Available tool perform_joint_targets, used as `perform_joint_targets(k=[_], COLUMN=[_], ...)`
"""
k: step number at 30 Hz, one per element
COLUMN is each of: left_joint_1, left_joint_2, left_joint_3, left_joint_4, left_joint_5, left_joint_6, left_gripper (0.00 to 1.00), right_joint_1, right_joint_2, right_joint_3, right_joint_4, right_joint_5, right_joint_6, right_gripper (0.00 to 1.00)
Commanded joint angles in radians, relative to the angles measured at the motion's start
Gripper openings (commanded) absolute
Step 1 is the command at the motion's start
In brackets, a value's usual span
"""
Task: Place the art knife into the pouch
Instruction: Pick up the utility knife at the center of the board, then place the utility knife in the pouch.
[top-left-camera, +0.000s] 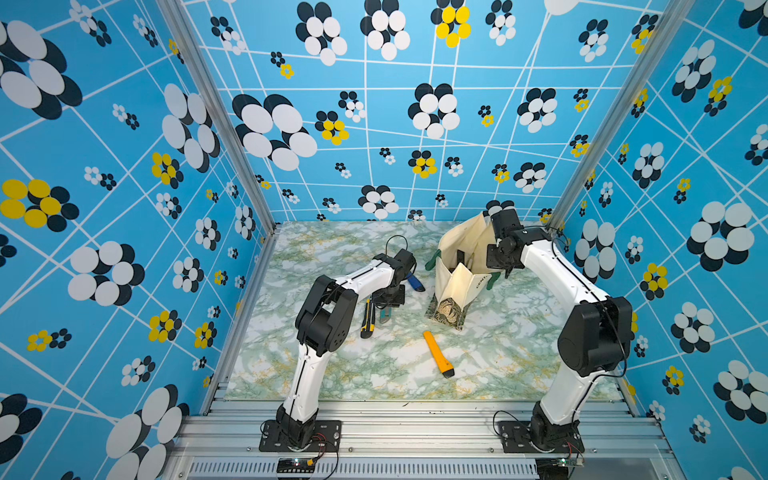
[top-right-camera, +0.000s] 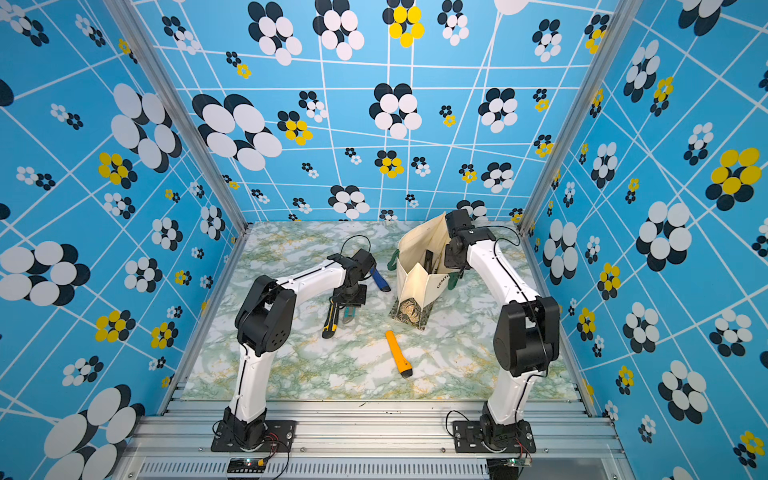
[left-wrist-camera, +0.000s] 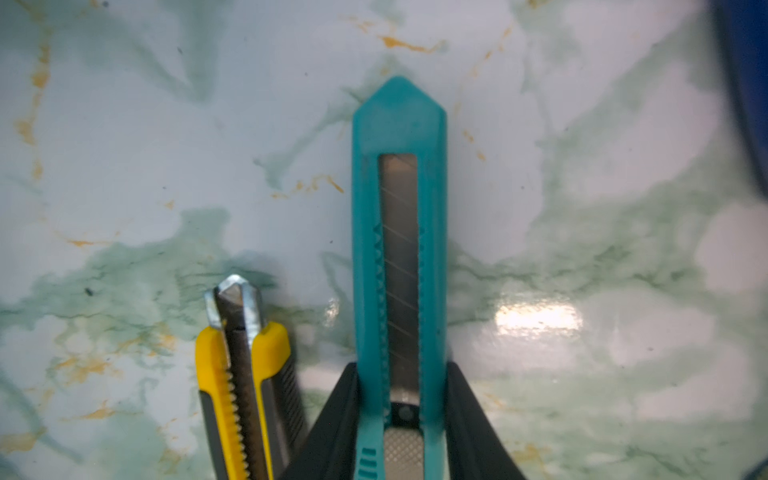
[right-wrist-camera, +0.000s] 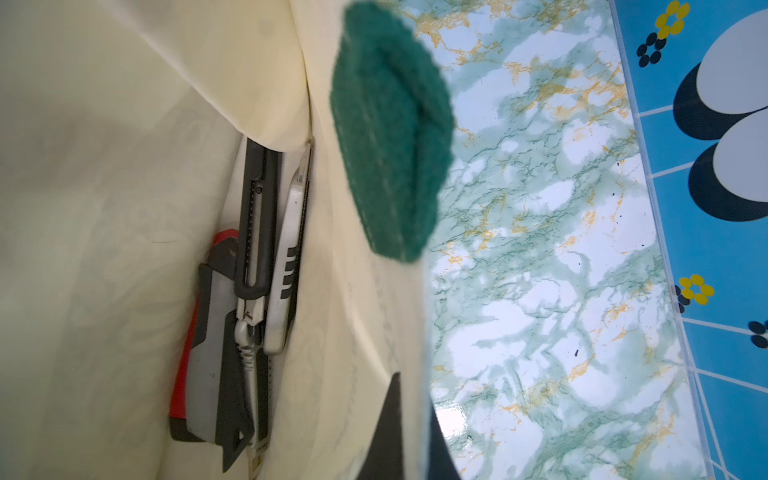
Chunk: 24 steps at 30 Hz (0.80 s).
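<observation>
A teal art knife (left-wrist-camera: 399, 249) lies flat on the marble table, small in both top views (top-left-camera: 384, 318) (top-right-camera: 348, 316). My left gripper (left-wrist-camera: 401, 370) points down over it, and both black fingers press against the knife's sides near the slider. The cream pouch (top-left-camera: 457, 286) (top-right-camera: 415, 282) stands open at the back right, with a leafy bottom band. My right gripper (right-wrist-camera: 415, 399) is shut on the pouch's rim fabric beside a green handle (right-wrist-camera: 390, 133), holding the mouth up. Several knives (right-wrist-camera: 253, 266) lie inside the pouch (right-wrist-camera: 104, 166).
A yellow-and-black knife (left-wrist-camera: 245, 395) (top-left-camera: 367, 320) lies right beside the teal one, close to my left finger. A blue knife (top-left-camera: 414, 281) lies between the left gripper and the pouch. An orange knife (top-left-camera: 438, 354) lies nearer the table's front.
</observation>
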<state>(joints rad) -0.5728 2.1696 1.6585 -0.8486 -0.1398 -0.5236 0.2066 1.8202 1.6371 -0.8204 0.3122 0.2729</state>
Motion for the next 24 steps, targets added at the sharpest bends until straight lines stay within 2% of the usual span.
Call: perform_joint_targets(k=[1, 12, 17, 24], left_joint_1=[0.005, 0.006, -0.019, -0.088], left_joint_2=[-0.037, -0.118, -0.114, -0.054], left_joint_3=[0.065, 0.380, 0.539, 0.638], left_joint_4=[-0.017, 0.079, 0.174, 0.348], left_joint_5=[-0.022, 0.046, 0.141, 0.271], left_joint_6=[0.033, 0.096, 0.130, 0.121], left_gripper=[0.25, 0.24, 0.25, 0.25], right_joint_1=[-0.007, -0.006, -0.002, 0.012], right_joint_2=[0.014, 0.028, 0.032, 0.029], right_joint_3=[0.039, 0.044, 0.051, 0.040], right_joint_4=[-0.001, 0.020, 0.024, 0.054], right_joint_5=[0.029, -0.025, -0.046, -0.088], right_joint_6=[0.006, 0.008, 0.008, 0.013], right_gripper=[0.00, 0.00, 0.00, 0.00])
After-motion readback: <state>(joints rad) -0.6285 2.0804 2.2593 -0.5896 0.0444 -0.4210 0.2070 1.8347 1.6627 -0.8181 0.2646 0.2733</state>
